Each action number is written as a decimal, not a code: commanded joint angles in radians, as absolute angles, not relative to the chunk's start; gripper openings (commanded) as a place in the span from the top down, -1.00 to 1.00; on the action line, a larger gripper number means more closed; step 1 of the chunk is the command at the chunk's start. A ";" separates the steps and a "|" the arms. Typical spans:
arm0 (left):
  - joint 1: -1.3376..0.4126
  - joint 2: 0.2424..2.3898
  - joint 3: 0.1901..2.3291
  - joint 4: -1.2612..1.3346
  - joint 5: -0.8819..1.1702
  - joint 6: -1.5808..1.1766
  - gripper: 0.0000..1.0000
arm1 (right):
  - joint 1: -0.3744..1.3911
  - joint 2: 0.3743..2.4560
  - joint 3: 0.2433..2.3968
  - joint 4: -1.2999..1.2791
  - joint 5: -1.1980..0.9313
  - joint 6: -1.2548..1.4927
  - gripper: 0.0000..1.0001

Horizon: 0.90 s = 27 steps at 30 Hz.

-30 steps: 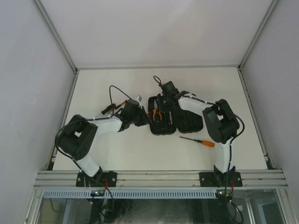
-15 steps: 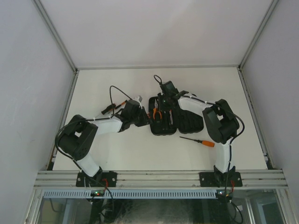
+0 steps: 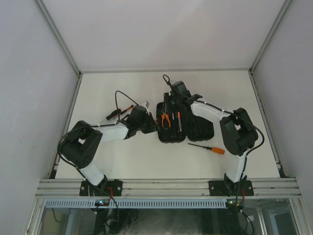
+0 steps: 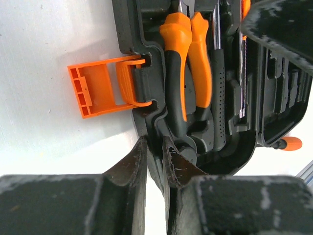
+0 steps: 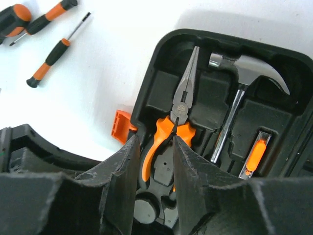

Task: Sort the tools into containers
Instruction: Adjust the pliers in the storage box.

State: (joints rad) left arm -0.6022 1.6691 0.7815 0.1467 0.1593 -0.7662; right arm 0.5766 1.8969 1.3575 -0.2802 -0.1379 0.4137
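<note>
Pliers (image 5: pixel 182 98) slotted in the case (image 5: pixel 205 41), lift the released right end effector (image 5: pixel 155 138) straight; left end effector (image 4: pixel 153 142) clamps its rim.

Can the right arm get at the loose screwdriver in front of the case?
Probably yes. The screwdriver lies alone on bare table beside the case, nothing covering it. The right gripper looks empty, though the arm would have to fold back towards its own base.

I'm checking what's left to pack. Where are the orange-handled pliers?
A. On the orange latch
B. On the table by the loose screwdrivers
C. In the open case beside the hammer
C: the pliers lie in a moulded slot of the open tool case, beside the hammer.
</note>
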 commanded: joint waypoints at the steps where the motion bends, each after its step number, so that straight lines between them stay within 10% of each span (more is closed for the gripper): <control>1: -0.623 1.652 0.751 0.086 0.184 -0.762 0.95 | 0.581 1.813 1.325 -0.226 -0.139 0.368 0.31; 27: -0.623 1.651 0.760 0.083 0.195 -0.761 0.94 | 0.564 1.813 1.241 -0.234 -0.151 0.366 0.28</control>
State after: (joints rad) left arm -0.6041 1.6684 0.7815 0.1440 0.1600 -0.7761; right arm 0.5690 1.8141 1.2415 -0.2619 -0.1444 0.3767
